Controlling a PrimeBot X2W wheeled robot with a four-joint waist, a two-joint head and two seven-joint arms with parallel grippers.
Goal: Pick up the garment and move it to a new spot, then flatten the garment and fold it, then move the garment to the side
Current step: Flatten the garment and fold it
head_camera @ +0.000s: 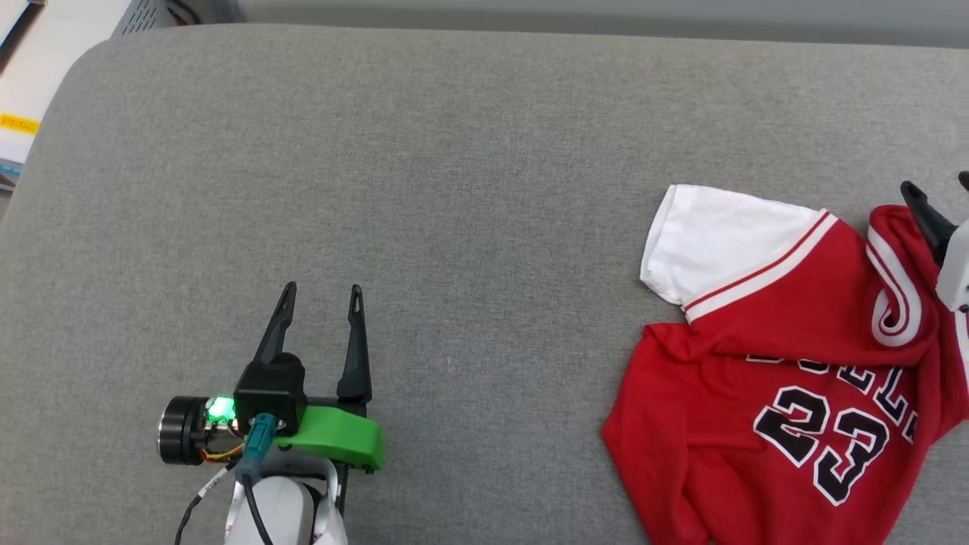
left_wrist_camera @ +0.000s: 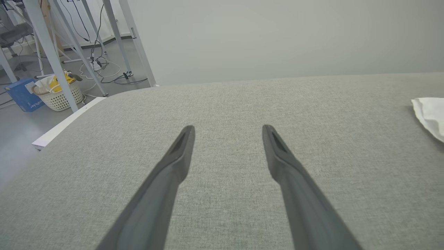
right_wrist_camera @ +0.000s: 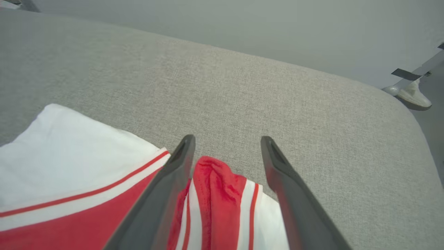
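Observation:
The garment point(head_camera: 795, 333), a red jersey with a white sleeve and a black number 23, lies crumpled at the right of the grey padded surface point(head_camera: 454, 189). My right gripper point(head_camera: 935, 183) is over its striped collar at the right edge of the head view. In the right wrist view this gripper point(right_wrist_camera: 227, 138) is open, and a raised red fold of the garment point(right_wrist_camera: 215, 194) lies loose between the fingers. My left gripper point(head_camera: 322, 289) is open and empty over bare fabric at the lower left. In the left wrist view it point(left_wrist_camera: 228, 127) has the garment's white sleeve point(left_wrist_camera: 430, 114) far to its right.
The padded surface has a rounded far-left corner point(head_camera: 83, 68) and a rounded far-right corner point(right_wrist_camera: 399, 100). Beyond the left edge the floor holds a white basket point(left_wrist_camera: 59, 95), a blue box point(left_wrist_camera: 22, 93), metal legs and cables. A pale wall rises behind.

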